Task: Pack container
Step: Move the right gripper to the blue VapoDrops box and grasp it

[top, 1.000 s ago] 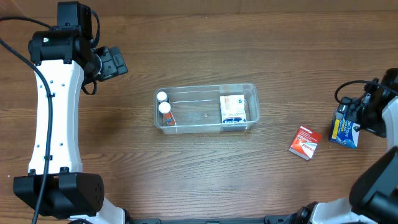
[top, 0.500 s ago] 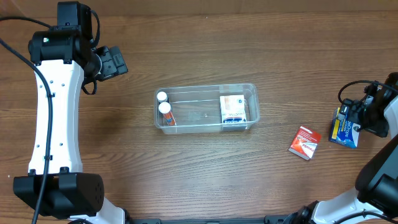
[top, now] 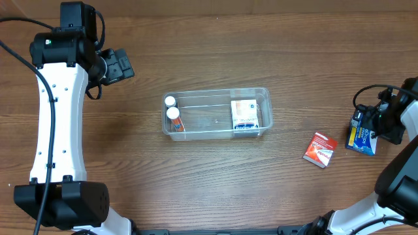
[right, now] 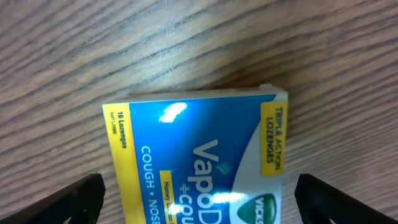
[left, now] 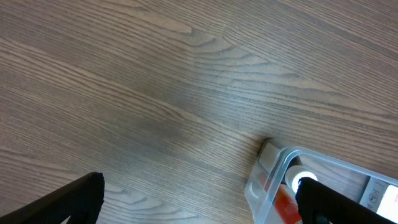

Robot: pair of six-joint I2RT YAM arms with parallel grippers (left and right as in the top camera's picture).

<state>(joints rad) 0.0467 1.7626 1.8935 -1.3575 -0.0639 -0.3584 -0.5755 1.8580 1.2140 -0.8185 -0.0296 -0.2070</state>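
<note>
The clear plastic container [top: 217, 112] sits at the table's middle. It holds two white-capped tubes [top: 172, 113] at its left end and a white and blue box [top: 244, 115] at its right end. A blue and yellow VapoDrops lozenge box [top: 361, 135] lies at the far right. My right gripper [top: 373, 124] is open and straddles it, a finger on each side in the right wrist view [right: 196, 186]; the box [right: 199, 155] lies flat on the wood. My left gripper [top: 119, 65] is open and empty, up and left of the container, whose corner [left: 273, 180] shows in its view.
A small red and white box [top: 320, 149] lies on the table between the container and the lozenge box. The table is brown wood. The arms' bases stand at the front left and front right edges.
My right gripper has shifted slightly over the lozenge box. The box, the container and my left arm have not moved.
</note>
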